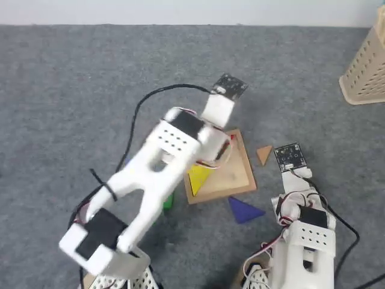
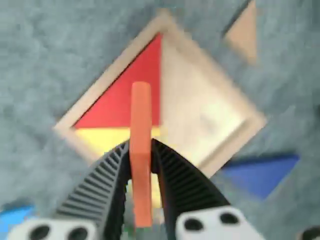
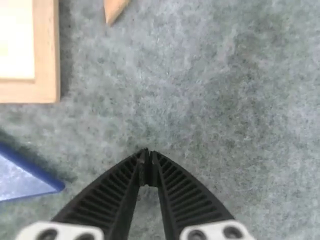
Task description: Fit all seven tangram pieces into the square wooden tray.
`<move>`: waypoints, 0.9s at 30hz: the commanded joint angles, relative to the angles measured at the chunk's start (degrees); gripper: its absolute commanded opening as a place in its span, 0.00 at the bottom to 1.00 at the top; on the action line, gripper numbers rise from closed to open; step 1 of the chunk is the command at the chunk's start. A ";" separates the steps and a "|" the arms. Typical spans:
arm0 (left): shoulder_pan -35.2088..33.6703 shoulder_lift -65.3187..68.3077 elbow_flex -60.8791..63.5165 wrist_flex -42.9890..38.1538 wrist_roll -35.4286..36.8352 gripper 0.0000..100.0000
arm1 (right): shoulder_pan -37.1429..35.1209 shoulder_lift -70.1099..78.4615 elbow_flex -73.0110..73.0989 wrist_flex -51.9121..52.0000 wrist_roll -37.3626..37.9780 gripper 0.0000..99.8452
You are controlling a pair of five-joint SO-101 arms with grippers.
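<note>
step, likely: placing. left gripper (image 2: 141,150) is pinching orange piece (image 2: 141,115) edge-up over tray (image 2: 250,122); red piece (image 2: 115,107) and yellow piece (image 2: 102,136) are lying inside. right gripper (image 3: 148,155), pressed together, is resting on table right of tray. next, likely: laying orange piece flat in tray.

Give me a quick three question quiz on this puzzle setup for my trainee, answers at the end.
1. True or false: the right claw grips something.
2. Which colours already lie in the tray? A red and yellow; B blue and green; C tan and blue.
3. Fill in: the left claw clamps a piece on edge, and its colour is ____.
Key: 1 false, it is shut and empty. 2 A. 3 orange.
</note>
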 commanded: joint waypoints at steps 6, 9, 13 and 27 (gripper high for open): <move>2.55 14.07 -9.36 -7.74 14.86 0.01 | -0.57 -1.63 -0.53 1.01 0.79 0.01; 3.08 16.53 -11.91 -7.74 14.86 0.01 | -0.57 -1.63 -0.53 1.01 0.79 0.01; 3.25 18.46 -12.88 -8.18 14.86 0.01 | -0.57 -1.63 -0.53 1.01 0.79 0.01; 2.73 20.57 -13.05 -8.97 8.62 0.09 | -0.57 -1.63 -0.53 1.01 0.79 0.01</move>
